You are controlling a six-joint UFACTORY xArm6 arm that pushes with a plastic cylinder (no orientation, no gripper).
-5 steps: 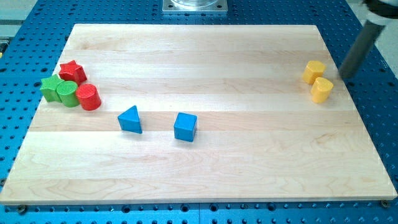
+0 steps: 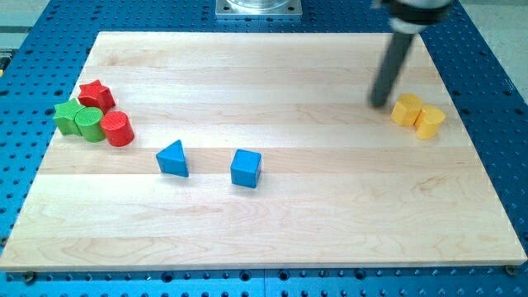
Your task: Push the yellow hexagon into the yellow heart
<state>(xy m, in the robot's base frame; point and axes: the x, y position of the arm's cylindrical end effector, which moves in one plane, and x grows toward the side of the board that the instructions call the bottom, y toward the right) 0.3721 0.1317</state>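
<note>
- We are at the closing step, as we judge it: the yellow hexagon (image 2: 406,109) and the yellow heart (image 2: 429,121) lie side by side at the right of the surface (image 2: 264,239) and look to be touching.
- Our tip (image 2: 379,104) stands just left of the hexagon, a shade farther back. A narrow strip of bare wood shows between them, so it is not pressing on the block.
- The arm carries no hand, only the dark rod, so there is nothing to stand apart, together or clamped.
- If the contact needs firming up, the next move calls for a short slide to the right and slightly nearer, through the hexagon's left face and in line with the heart.
- An off-centre push could turn the hexagon or skid it past the heart, and the pair already sits close to the right edge, so the stroke should be brief.
- The hexagon is a small, low, golden-yellow block with flat-looking side faces. The heart is the same colour with a more rounded outline. At this size the shapes are hard to tell apart, so our naming is a best reading.
- Well apart at the far left sit a red star (image 2: 96,93), two green blocks (image 2: 78,120) and a red cylinder (image 2: 119,129).
- A blue triangle (image 2: 172,158) and a blue cube (image 2: 246,168) lie nearer the middle, clear of the push line.
</note>
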